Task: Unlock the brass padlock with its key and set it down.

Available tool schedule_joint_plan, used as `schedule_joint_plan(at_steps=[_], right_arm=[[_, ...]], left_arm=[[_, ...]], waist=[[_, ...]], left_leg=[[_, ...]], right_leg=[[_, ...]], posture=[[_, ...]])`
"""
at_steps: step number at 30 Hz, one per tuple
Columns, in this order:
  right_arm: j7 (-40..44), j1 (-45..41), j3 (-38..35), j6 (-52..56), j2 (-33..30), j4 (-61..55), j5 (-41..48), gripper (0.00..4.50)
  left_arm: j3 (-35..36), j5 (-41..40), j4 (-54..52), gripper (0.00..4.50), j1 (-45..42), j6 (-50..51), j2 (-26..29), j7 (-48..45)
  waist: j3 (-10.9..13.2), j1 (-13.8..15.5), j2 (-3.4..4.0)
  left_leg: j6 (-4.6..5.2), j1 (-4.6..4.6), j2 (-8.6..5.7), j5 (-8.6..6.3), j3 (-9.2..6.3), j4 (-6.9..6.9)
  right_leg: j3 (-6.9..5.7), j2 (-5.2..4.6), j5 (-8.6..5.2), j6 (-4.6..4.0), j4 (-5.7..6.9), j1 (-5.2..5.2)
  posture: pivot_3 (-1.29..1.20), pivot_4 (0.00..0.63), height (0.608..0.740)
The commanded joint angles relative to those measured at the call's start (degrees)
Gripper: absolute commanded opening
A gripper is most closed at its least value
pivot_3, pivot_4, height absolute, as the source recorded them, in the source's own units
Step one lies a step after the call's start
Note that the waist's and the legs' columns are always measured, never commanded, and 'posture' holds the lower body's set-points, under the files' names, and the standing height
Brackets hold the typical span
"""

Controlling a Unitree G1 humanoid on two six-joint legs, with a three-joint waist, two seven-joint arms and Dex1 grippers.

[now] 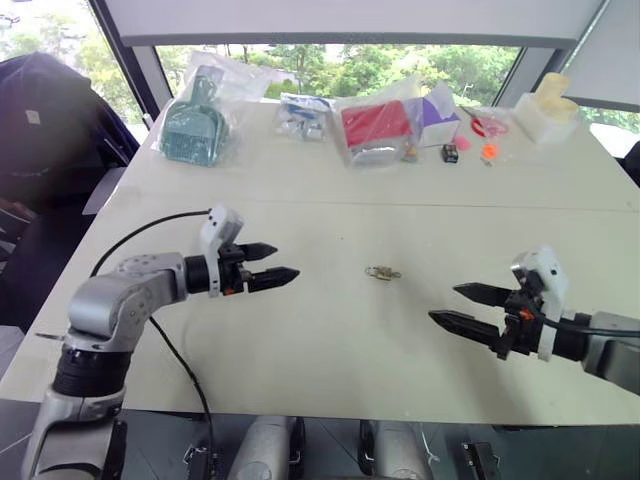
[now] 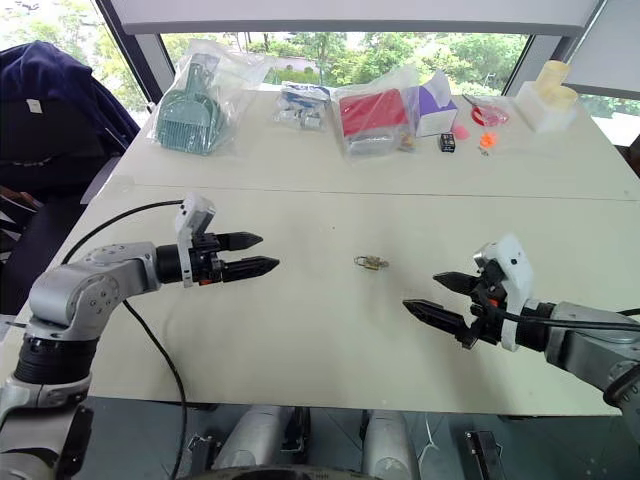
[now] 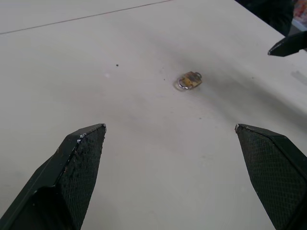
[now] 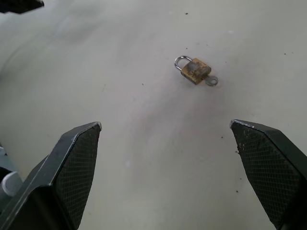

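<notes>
Both black two-fingered pincers, left [image 1: 283, 265] and right [image 1: 446, 305], hover released and empty on either side of the small yellow-brass padlock [image 1: 381, 272], which lies flat mid-bench [image 1: 330, 340] with its thin silvery key [image 4: 211, 81] apparently seated, leaving room for a two-sided approach.

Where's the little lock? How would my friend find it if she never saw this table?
Look at the big white table, then at the bare middle between the left gripper and the right gripper. The brass padlock lies flat there, alone. It is a tiny yellow block with a silvery loop, and the key pokes from its end, far from the bagged things by the window.
</notes>
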Motion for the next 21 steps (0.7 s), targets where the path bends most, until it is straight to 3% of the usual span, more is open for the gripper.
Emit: schedule_joint_plan(at_steps=[1,14,21], right_arm=[[0.4,0.0,-0.9,-1.4,0.4,-2.2,-0.1,4.46],[0.1,-0.3,0.4,-2.0,1.4,-2.4,-1.0,4.46],[-0.7,-3.9,2.5,-1.3,1.4,-0.2,-1.4,4.46]], left_arm=[[0.1,-0.3,-0.6,4.50,-0.3,-1.7,-0.2,-0.6],[-1.4,0.8,-1.1,4.50,-0.3,-3.4,0.0,-0.8],[-5.4,5.4,0.0,4.50,-1.7,-8.3,1.8,-3.1]], waist=[[0.0,0.0,0.00],[0.0,0.0,0.00],[0.0,0.0,0.00]], left_leg=[[0.00,0.00,0.00,0.00,0.00,0.00],[-0.01,0.00,0.00,-0.01,0.00,0.00],[-0.01,-0.01,-0.01,-0.01,0.01,0.00]], right_leg=[[0.00,-0.01,0.00,0.00,0.00,0.00],[0.00,-0.08,0.00,0.00,0.00,-0.01],[-0.01,-0.08,0.00,0.00,0.00,-0.03]], posture=[[0.00,0.150,0.735],[0.00,0.150,0.735],[0.00,0.150,0.735]])
